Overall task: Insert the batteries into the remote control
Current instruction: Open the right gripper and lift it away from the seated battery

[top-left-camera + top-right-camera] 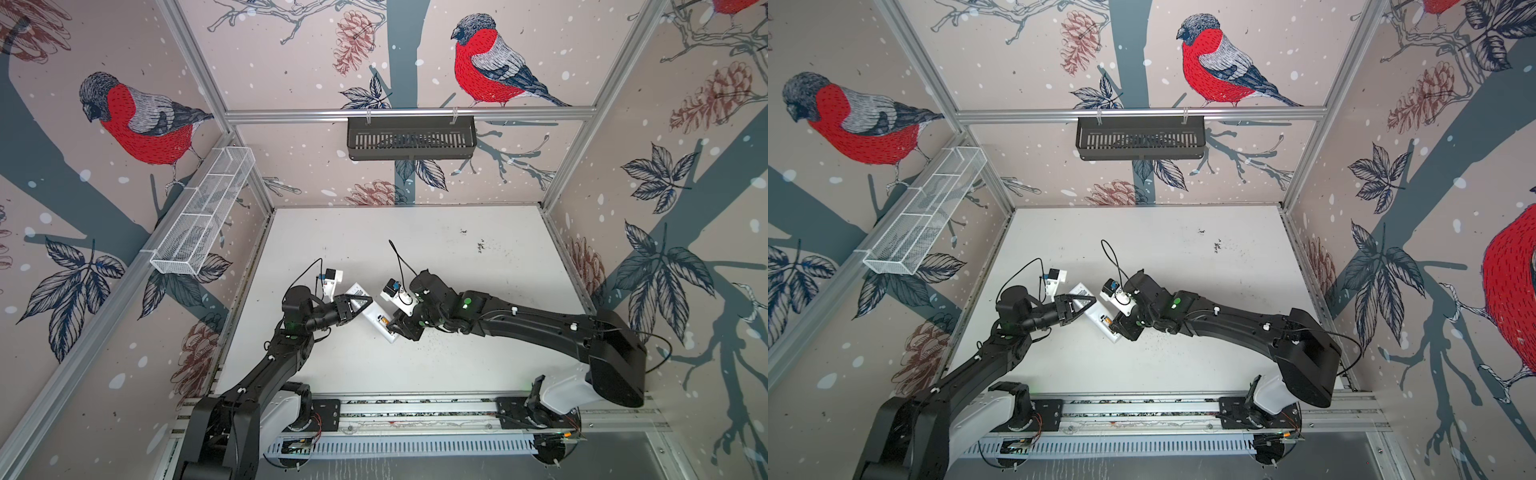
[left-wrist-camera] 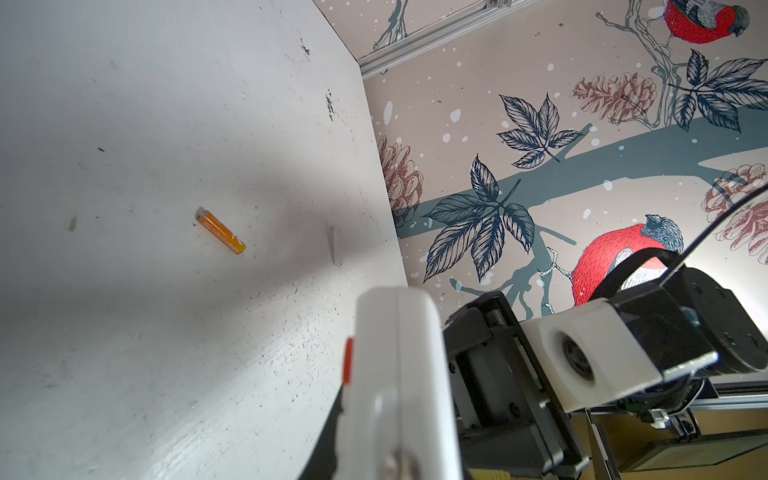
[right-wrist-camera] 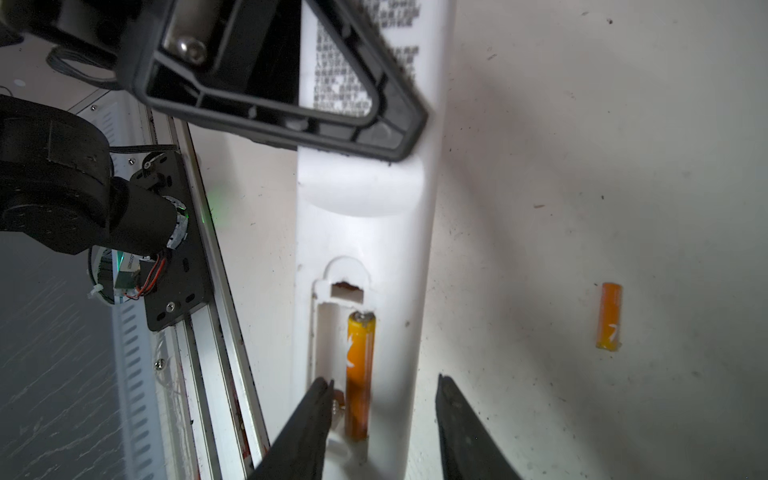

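left gripper point(image 1: 360, 304) is clamped shut across the remote point(image 1: 376, 318) near the end opposite the battery bay, printed back facing up. can't tell if the remote rests on the table point(image 3: 540, 145) or is held just off it. the bay point(image 3: 332, 316) at the remote's end is uncovered. the seated battery point(image 3: 360, 374) lies in one slot and the empty slot point(image 3: 326, 345) is right beside it. right gripper point(image 3: 384, 379) sits over that end with its fingers partly apart and holding nothing, one tip over the empty slot, the other past the remote's edge. the seated battery lies between them, no contact that i can see. loose battery point(image 3: 610, 322) lies flat on the table, well apart from the remote. handling guess: batteries are light, rigid, smooth and round, so they'll roll and can squirt out of a sloppy pinch. take the loose one across its middle, fingers square to its length, so one end can tip into the slot first. the contact spring will likely push back, so it needs a firm press along the axis. remote is light stiff plastic with a slick shell. the clamp looks right and keeps the bay free, but the remote may pivot when pressed at the end.
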`<state>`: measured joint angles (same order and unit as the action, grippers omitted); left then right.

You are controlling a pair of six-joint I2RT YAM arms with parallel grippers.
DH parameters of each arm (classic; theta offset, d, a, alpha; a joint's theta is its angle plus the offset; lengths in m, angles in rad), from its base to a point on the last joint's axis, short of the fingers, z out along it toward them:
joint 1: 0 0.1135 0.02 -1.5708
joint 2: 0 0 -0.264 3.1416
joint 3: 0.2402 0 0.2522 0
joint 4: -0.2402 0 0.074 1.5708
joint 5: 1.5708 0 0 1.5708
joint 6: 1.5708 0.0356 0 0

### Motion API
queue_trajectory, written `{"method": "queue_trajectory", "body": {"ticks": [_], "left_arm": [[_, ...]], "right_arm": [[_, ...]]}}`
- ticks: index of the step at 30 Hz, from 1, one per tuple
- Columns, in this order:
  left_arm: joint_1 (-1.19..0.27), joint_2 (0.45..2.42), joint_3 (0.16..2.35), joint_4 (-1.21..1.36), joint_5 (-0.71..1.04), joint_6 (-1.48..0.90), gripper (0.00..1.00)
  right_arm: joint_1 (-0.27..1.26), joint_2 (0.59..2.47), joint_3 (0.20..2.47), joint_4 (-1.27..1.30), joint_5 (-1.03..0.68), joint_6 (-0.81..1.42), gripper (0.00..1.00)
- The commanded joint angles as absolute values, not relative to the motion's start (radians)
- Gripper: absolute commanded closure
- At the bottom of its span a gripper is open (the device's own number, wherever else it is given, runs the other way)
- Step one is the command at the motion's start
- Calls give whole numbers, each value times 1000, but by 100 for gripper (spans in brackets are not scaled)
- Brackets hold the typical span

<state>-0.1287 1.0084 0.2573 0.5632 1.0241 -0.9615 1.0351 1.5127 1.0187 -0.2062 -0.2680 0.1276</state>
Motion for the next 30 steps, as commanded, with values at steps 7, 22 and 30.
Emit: {"method": "queue_trajectory", "body": {"ticks": [7, 22, 30], "left_arm": [[-134, 999, 261, 630, 1045, -954, 100], [-132, 971, 294, 469, 983, -854, 100], [-112, 935, 337, 259, 848, -740, 100]], "right_arm": [[1041, 1529, 1025, -205, -229, 130, 79], [1011, 1527, 1014, -179, -257, 138, 75], [967, 1437, 961, -99, -242, 190, 36]]}}
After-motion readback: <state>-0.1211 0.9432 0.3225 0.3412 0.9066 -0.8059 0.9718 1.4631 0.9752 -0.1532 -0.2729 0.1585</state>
